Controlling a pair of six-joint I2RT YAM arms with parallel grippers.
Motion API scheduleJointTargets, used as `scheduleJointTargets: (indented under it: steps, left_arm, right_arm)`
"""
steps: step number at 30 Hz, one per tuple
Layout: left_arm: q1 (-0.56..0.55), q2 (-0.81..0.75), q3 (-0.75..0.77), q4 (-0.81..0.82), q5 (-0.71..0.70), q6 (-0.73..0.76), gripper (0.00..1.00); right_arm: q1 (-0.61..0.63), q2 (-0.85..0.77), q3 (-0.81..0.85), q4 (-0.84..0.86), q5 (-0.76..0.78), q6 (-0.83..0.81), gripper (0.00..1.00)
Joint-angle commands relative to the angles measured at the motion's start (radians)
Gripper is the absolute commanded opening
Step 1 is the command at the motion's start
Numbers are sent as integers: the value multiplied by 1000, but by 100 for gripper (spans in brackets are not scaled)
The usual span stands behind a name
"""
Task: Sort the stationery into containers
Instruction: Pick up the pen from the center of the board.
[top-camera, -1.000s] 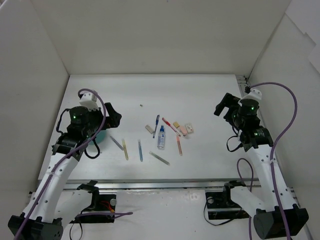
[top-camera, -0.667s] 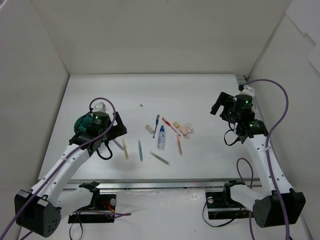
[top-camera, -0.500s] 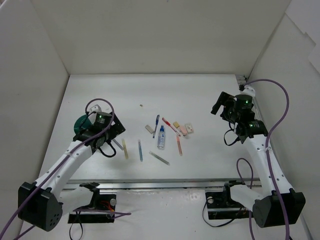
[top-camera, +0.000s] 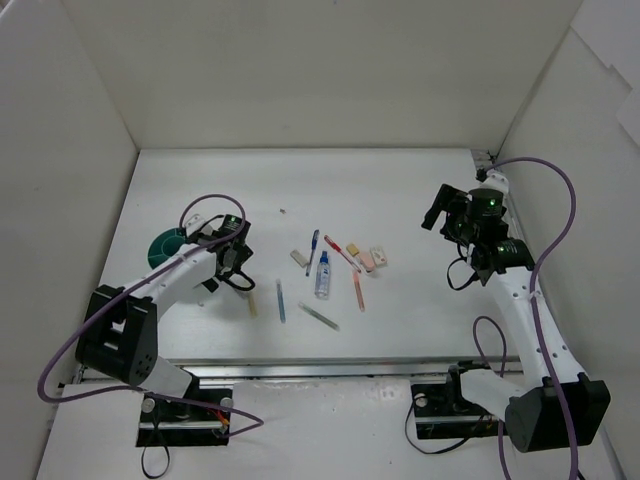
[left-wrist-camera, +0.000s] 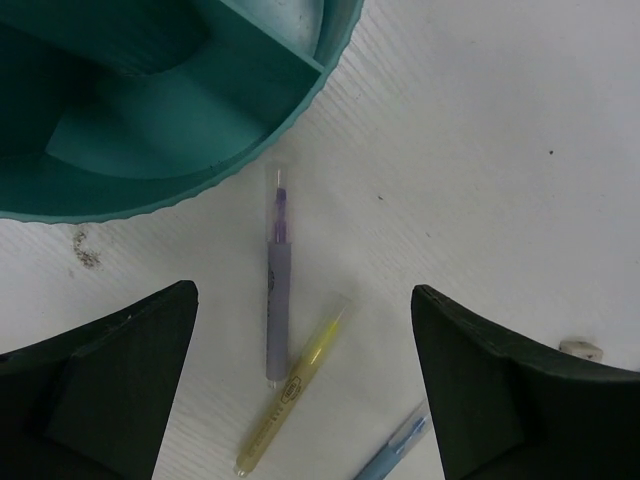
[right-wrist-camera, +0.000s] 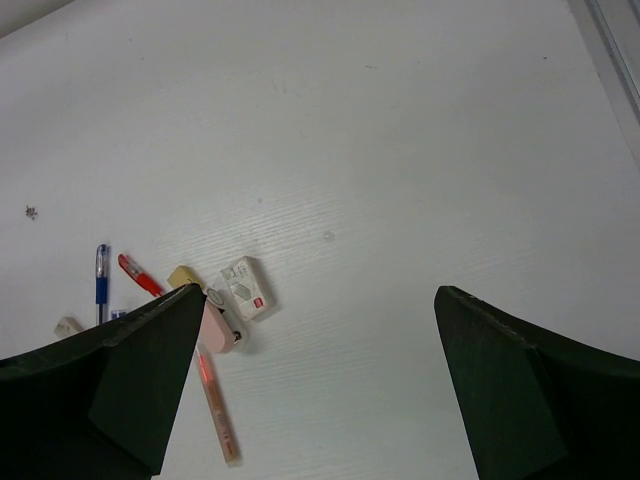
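Teal plastic is what you see just beyond the fingertips of your left pincer (left-wrist-camera: 303, 292), toward its left finger: the round container (left-wrist-camera: 150, 120) with ribbed outer wall and inner dividing walls. The left pincer stands wide apart and has hold of nothing.

On the white counter (left-wrist-camera: 480, 150), in the gap between its two fingers, lies a purple pen (left-wrist-camera: 276, 290), and neither finger touches it. The clear cap of this pen ends just beside the container wall; whether it touches, I cannot tell. A yellow pen (left-wrist-camera: 290, 395) lies slanted against the near end of the purple one. It carries a small oval print, too small to read. A light blue pen (left-wrist-camera: 395, 450) shows only its tip near the right finger.

Your right pincer (right-wrist-camera: 320, 291) is also spread to its full width and holds nothing. Bare counter lies between its fingers. All the items sit at its left finger:
- a dark blue pen (right-wrist-camera: 101, 285)
- a red pen (right-wrist-camera: 138, 273)
- a tan eraser (right-wrist-camera: 183, 277)
- a pink eraser (right-wrist-camera: 215, 325)
- a pink pen (right-wrist-camera: 215, 400)
- a white eraser (right-wrist-camera: 246, 288) with a red mark on its label; the writing cannot be read.

From above, a white tube with blue cap (top-camera: 322, 275) lies between the two pincers, nearer the left one.
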Motion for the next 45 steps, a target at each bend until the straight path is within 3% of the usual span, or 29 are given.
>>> scheduleJointTargets:
  steps: [1,7,17,26,32,36,45]
  left_arm:
    - [-4,29,53,-22,-74,-85,83]
    - [5,133,75,3,-30,-88,77]
    - [5,192,87,9,-27,-86,45]
    - [5,176,64,-40,-53,-129,38]
    - [5,181,72,-65,-67,-142,20]
    - [5,179,70,-65,-61,-140,0]
    - [-56,98,55,32,-70,15,0]
  right_arm:
    - [-5,17,48,52,6,-15,98]
    - [-6,20,51,51,20,-17,98]
    - [-6,17,50,51,11,-14,98]
    - [-4,11,42,49,6,-5,98]
    - [-6,-15,31,51,18,-3,98]
    - [-4,-32,20,49,48,-3,98]
    - [-6,-53,17,49,55,-9,98]
